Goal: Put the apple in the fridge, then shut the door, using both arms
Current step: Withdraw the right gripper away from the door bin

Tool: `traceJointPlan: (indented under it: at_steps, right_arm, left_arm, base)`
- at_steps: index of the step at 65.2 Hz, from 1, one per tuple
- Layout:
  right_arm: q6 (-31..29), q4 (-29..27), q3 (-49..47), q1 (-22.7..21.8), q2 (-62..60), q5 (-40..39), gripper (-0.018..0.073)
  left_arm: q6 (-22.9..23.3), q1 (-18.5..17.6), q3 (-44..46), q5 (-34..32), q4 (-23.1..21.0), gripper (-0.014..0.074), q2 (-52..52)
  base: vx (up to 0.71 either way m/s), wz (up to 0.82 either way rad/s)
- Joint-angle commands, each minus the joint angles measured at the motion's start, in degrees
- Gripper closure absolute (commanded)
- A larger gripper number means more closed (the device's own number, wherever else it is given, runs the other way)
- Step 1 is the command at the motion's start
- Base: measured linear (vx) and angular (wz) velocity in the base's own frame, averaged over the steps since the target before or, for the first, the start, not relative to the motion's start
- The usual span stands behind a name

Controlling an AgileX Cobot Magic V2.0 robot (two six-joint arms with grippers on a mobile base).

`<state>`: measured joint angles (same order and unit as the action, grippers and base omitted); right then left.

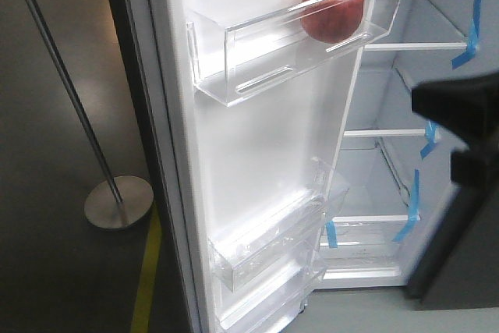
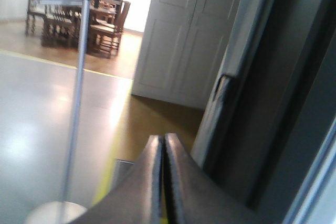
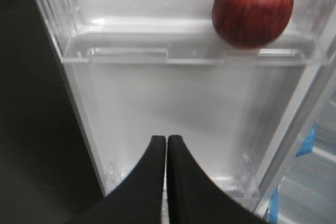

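Where the door [image 1: 257, 146] stands swung wide, the apple [image 1: 333, 12] sits in its top clear bin [image 1: 249, 68], at the end nearest the fridge [image 1: 390, 91] cavity. It is round, deep red below, with a yellow-orange patch around the stem dimple at the crown. The bin's clear front wall crosses the fruit, and in the right wrist view the crown lies at the frame's top edge, smeared by the rim line. The right gripper [image 3: 167, 145] hangs below that bin, facing the door's white lining, jaws pressed together with nothing between them. The left gripper [image 2: 163, 145] also has its jaws closed on nothing, beside a dark grey panel; whether that is door or cabinet cannot be told. A steel pole [image 2: 79, 103] stands beyond it. A blurred black shape [image 1: 460, 115] at the right of the front view hides part of the white shelves [image 1: 405, 46] and blue tape [image 1: 474, 17]; it is the right gripper. The lower bins [image 1: 265, 247] look hazy, the lowest cut off by the frame
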<state>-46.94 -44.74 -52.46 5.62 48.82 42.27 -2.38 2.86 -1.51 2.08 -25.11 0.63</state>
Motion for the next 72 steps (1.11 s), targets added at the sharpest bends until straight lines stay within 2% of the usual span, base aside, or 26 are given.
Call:
traceJointPlan:
  at_steps: [1, 9, 14, 26, 33, 39, 46, 58, 72]
  right_arm:
    - [1.1, -1.5, 5.4, -0.3, -5.7, -5.0, 0.0564]
    - [3.1, -1.5, 13.3, -0.3, -13.4, -5.2, 0.0564]
    - [4.0, -1.5, 16.9, -0.3, -16.5, -5.2, 0.0564]
    - [4.2, -1.5, 21.9, -0.3, -21.5, -5.2, 0.0564]
    - [5.1, -1.5, 22.0, -0.3, -21.8, -5.0, 0.0564]
    - [6.1, -1.5, 22.0, -0.3, -21.8, -5.0, 0.0564]
    - [6.0, -1.5, 22.0, -0.3, -21.8, -5.0, 0.0564]
    - [6.0, -1.5, 22.0, -0.3, -21.8, -4.9, 0.0564]
    - [6.0, -1.5, 22.0, -0.3, -21.8, -4.8, 0.0564]
  left_arm:
    - [0.2, -0.3, -0.5, -4.6, -3.6, 0.0603, 0.9]
    - [0.5, -0.3, -0.5, -5.1, -3.9, 0.0603, 0.9]
    - [3.5, -0.3, -0.5, -5.1, -5.5, 0.0603, 0.9]
    - [19.6, -0.3, -0.5, -6.9, -15.8, 0.0603, 0.9]
    - [30.4, -0.3, 0.1, -9.5, -21.1, 0.0603, 0.9]
    - [37.2, -0.3, 3.3, -9.3, -21.7, 0.0603, 0.9]
    - [37.0, -0.3, 10.1, -9.8, -19.6, 0.0603, 0.8]
    - [36.6, -0.3, 20.7, -12.6, -10.9, 0.0603, -2.3]
    - [36.7, -0.3, 32.4, -12.9, -9.5, 0.0603, -14.3]
  base:
    - [0.00, 0.00]
    - [0.00, 0.00]
    - [0.00, 0.00]
    - [0.00, 0.00]
    - [0.00, 0.00]
    - [0.00, 0.00]
    - [0.00, 0.00]
    - [0.00, 0.00]
    - [0.00, 0.00]
